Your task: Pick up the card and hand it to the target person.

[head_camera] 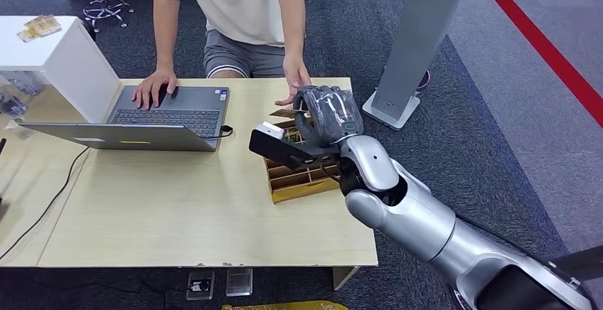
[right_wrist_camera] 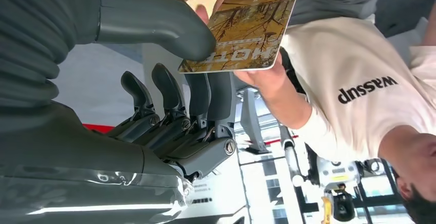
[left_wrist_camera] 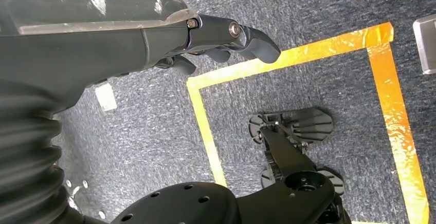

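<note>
The right hand (head_camera: pixel 328 114) grips the card (right_wrist_camera: pixel 241 26) between its thick thumb (right_wrist_camera: pixel 154 21) and its dark fingers (right_wrist_camera: pixel 205 100), the thumb pressed on the card's printed face and the fingers curled beneath its near edge. The hand is raised over the wooden card holder (head_camera: pixel 299 178) at the right end of the counter (head_camera: pixel 185 210), and the card reaches out toward about 9 to 10 o'clock, where the person's open hand (head_camera: pixel 295 82) lies against its far side; whether that hand has closed on it cannot be told. The person (head_camera: pixel 235 11), in a pale T-shirt, sits across the counter at 12 o'clock, with the other hand (head_camera: pixel 153 88) resting on the open laptop (head_camera: pixel 163 114) at about 10 o'clock from the robot's hand. The left hand (left_wrist_camera: pixel 226 41) hangs over grey carpet (left_wrist_camera: pixel 149 131) marked with orange tape (left_wrist_camera: pixel 288 54), its fingers loosely curled and holding nothing.
</note>
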